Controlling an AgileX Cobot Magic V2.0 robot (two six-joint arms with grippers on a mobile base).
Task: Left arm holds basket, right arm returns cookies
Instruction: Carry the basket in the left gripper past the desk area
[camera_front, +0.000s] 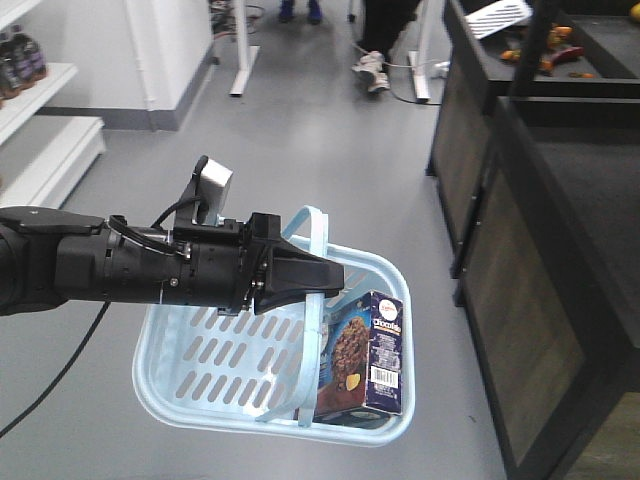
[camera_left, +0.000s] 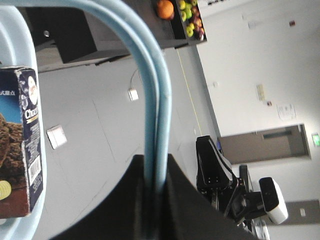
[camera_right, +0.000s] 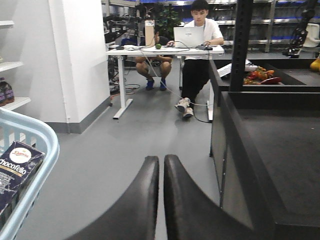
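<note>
Gripper on the left arm (camera_front: 100, 265) first: in the front view we see the left gripper (camera_front: 325, 280) clamped across the raised hoop handle (camera_front: 315, 225) of the basket (camera_front: 160, 330), jaws closed on the hoop. The arm reaches in from the left, with a silver camera block (camera_front: 213, 187) on top. We see the cookies (camera_front: 365, 350) standing upright in the basket's near right corner, long axis vertical and leaning a little. The dark navy carton turns its chocolate-cookie picture toward the basket's middle. Its narrow side, with white lettering and a barcode, faces us. The basket is light blue with slotted walls, and we see nothing else in it. A grey floor (camera_front: 300, 120) lies below.

From the left wrist view, we see the left gripper (camera_left: 155, 167) pinching the handle (camera_left: 150, 90), which rises between the two dark fingers (camera_left: 125, 200) and arches over to the upper left. The cookies (camera_left: 20, 145) sit at the left edge inside the basket (camera_left: 17, 227). Their long axis runs up and down the picture, and the barcode side and a round logo are visible.

From the right wrist view, we see the right gripper (camera_right: 161, 165) with its fingers pressed together and nothing between them. It points across the floor beside a black shelving unit (camera_right: 270, 130). The basket (camera_right: 42, 137) shows at the left edge, well apart from that gripper. In it we see the top end of the cookies (camera_right: 17, 172), bearing a round red-white logo and white lettering.
</note>
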